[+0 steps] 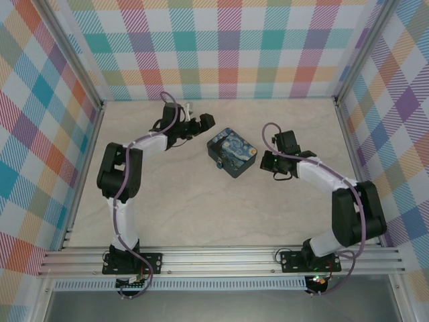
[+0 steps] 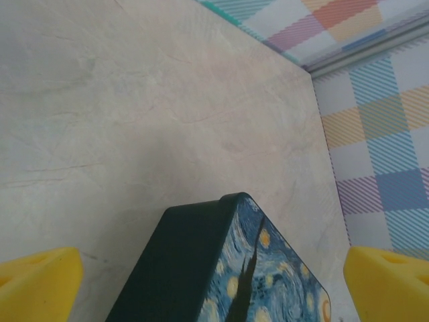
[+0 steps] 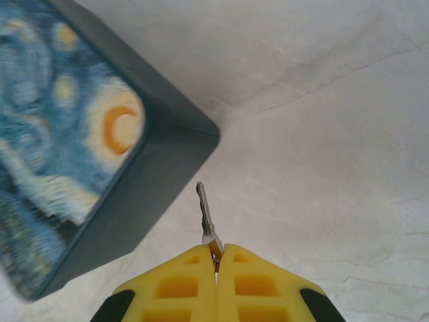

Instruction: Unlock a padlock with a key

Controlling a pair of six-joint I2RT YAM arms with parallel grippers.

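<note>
Thin metal key (image 3: 205, 213) pinched in the right claw (image 3: 216, 251)

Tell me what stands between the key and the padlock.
The tin does. The padlock seems to hang at its left near corner, while the right gripper, shut on the key, sits off the tin's opposite, right side.

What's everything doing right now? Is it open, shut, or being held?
Tin: closed, lying flat.
Key: held by the right gripper, tip sticking out beside the tin.
Right gripper: shut on the key.
Left gripper: open, holding nothing, off to the left of the tin.
</note>
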